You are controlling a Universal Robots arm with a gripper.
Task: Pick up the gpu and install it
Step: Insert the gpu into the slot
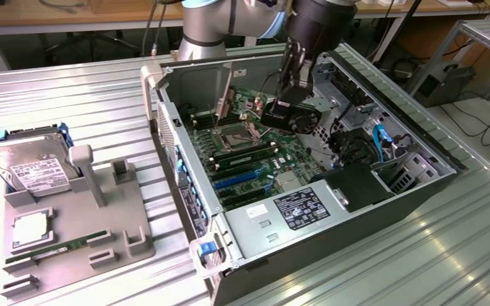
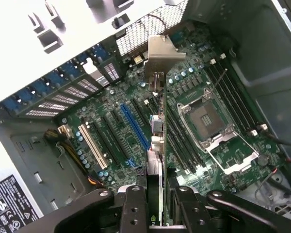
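Holding gpu (image 1: 290, 118) between partly closed claw (image 1: 293, 97) fingers (fan face showing), above motherboard (image 1: 254, 159) inside open case (image 1: 166, 131).

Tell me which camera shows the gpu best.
The exterior view: the gpu hangs in the gripper above the motherboard inside the open case, its round fan face visible. The wrist view shows it edge-on: a thin card running from the gripper to its silvery bracket.

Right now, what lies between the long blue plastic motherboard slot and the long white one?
Black plastic expansion slots, seen in the wrist view.
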